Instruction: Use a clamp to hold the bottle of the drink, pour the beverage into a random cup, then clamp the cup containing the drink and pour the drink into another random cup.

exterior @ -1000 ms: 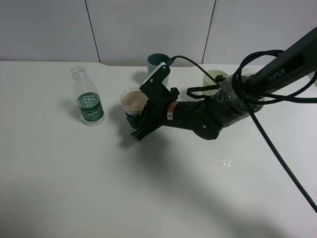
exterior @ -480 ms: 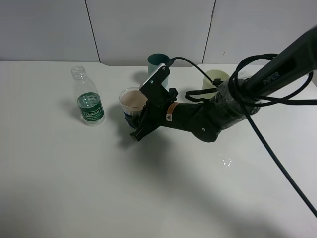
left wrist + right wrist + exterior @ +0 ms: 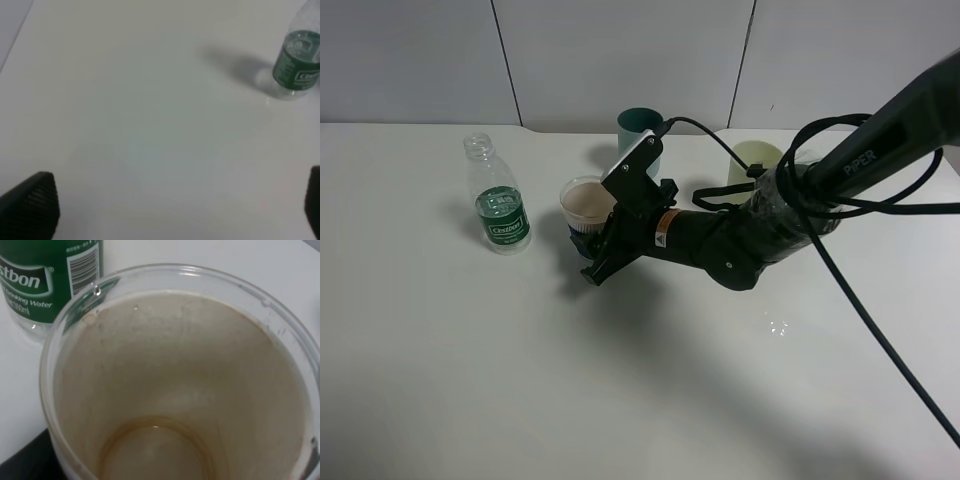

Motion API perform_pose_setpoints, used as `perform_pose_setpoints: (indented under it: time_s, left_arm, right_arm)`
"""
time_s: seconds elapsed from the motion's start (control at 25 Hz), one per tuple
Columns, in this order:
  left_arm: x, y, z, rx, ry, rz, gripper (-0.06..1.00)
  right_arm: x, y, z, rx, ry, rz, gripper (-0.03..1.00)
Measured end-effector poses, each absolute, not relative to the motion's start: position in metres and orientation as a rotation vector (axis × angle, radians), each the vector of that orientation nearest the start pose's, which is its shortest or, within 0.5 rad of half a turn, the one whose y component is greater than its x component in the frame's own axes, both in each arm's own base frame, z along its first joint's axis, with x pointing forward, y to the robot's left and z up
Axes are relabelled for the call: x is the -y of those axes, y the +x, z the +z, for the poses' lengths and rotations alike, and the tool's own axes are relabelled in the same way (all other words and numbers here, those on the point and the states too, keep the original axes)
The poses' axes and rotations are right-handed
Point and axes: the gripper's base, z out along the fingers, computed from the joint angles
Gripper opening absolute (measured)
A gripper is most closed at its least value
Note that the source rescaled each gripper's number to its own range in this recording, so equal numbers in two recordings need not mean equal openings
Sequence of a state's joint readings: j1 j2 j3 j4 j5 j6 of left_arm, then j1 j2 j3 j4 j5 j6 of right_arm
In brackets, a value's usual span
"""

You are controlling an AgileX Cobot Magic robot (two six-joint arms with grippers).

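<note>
Right pincer (image 3: 592,250) shut on blue cup (image 3: 584,205) beside bottle (image 3: 497,196); next lift, carry to yellow-green cup (image 3: 756,158), pour.

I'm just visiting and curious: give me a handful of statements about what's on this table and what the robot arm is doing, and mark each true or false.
1. The bottle stands upright with no cap on. True.
2. The right gripper is closed on the blue-sleeved cup. True.
3. The teal cup lies on its side. False: it stands upright behind the gripped cup.
4. The bottle's label is red. False: it is green.
5. The pale yellow-green cup sits left of the bottle. False: it stands far to the right, behind the arm.
</note>
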State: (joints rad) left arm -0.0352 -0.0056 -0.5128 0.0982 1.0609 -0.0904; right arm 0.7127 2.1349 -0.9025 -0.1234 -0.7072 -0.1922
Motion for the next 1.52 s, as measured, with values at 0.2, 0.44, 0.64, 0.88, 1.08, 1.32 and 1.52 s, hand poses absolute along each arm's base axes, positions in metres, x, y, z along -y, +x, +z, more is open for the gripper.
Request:
perform_pose_setpoints:
  time_s: [0.2,0.44,0.64,0.88,1.08,1.32,1.52]
  left_arm:
    - [-0.008,-0.007,0.281,-2.021,-0.061,0.038,1.00]
    - [-0.008,-0.007,0.281,-2.021,-0.061,0.038,1.00]
    - [-0.008,-0.007,0.281,-2.021,-0.061,0.038,1.00]
    - [-0.008,-0.007,0.281,-2.021,-0.061,0.038,1.00]
    - [-0.008,-0.007,0.281,-2.021,-0.061,0.038,1.00]
    - [-0.008,-0.007,0.281,-2.021,-0.061,0.038,1.00]
    - [-0.008,-0.007,0.281,-2.021,-0.061,0.038,1.00]
  right_arm:
    - [-0.260,0.290,0.083,-1.756,-1.018,0.350,0.03]
    - [-0.259,0.291,0.092,-1.762,-0.997,0.345,0.92]
    - [-0.258,0.290,0.107,-1.773,-0.997,0.336,0.98]
    - [-0.252,0.280,0.166,-1.790,-0.982,0.323,0.99]
    - [-0.235,0.264,0.228,-1.787,-0.933,0.324,0.99]
    - [-0.215,0.251,0.270,-1.765,-0.901,0.316,0.99]
    - [-0.179,0.253,0.294,-1.812,-0.817,0.248,0.99]
